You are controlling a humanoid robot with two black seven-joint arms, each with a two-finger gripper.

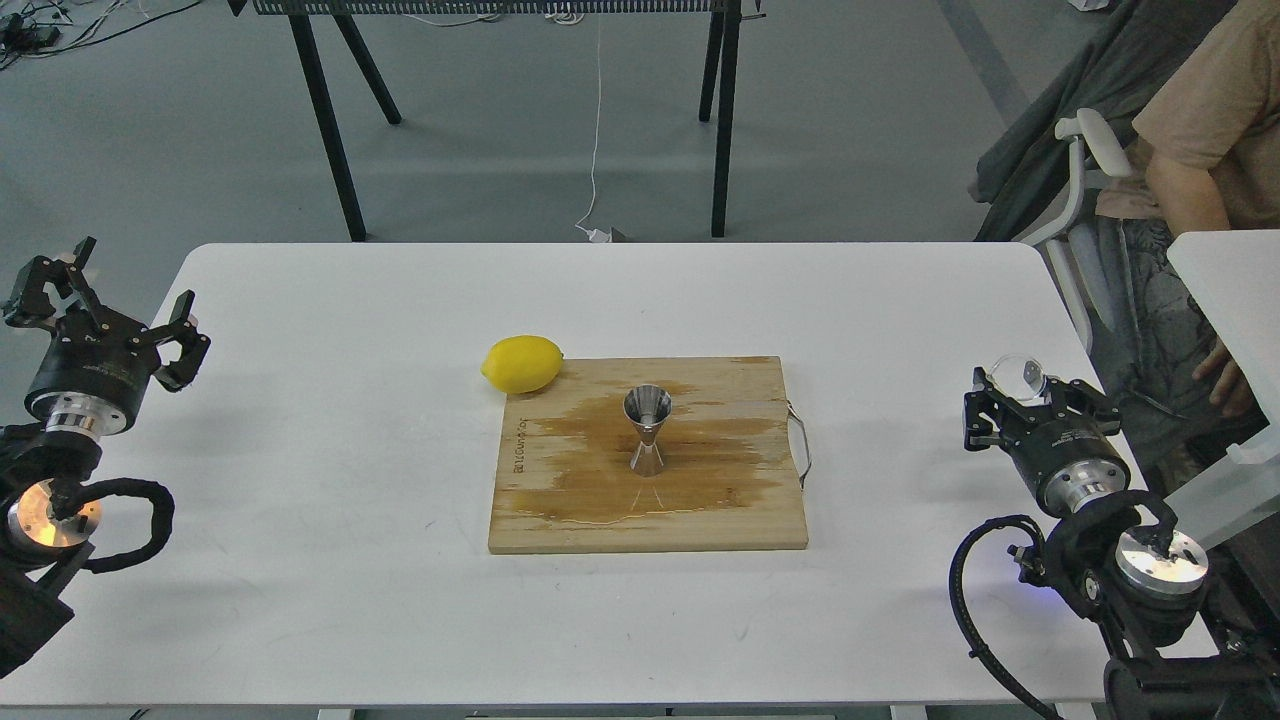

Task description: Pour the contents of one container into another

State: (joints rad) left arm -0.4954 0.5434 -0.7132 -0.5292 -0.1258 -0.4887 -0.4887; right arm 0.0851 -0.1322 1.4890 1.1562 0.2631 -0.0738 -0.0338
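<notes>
The steel jigger [647,430] stands upright in the middle of the wooden cutting board [740,510], on a wide wet stain. My right gripper [1030,388] hovers near the table's right edge, far from the board, shut on the tiny clear glass cup [1018,372], which sits at its fingertips. At the table's left edge my left gripper [108,300] is open with nothing between its fingers.
A yellow lemon [522,363] lies against the board's far left corner. The board has a metal handle [800,445] on its right side. A seated person [1200,150] and an office chair [1090,170] are beyond the table's right side.
</notes>
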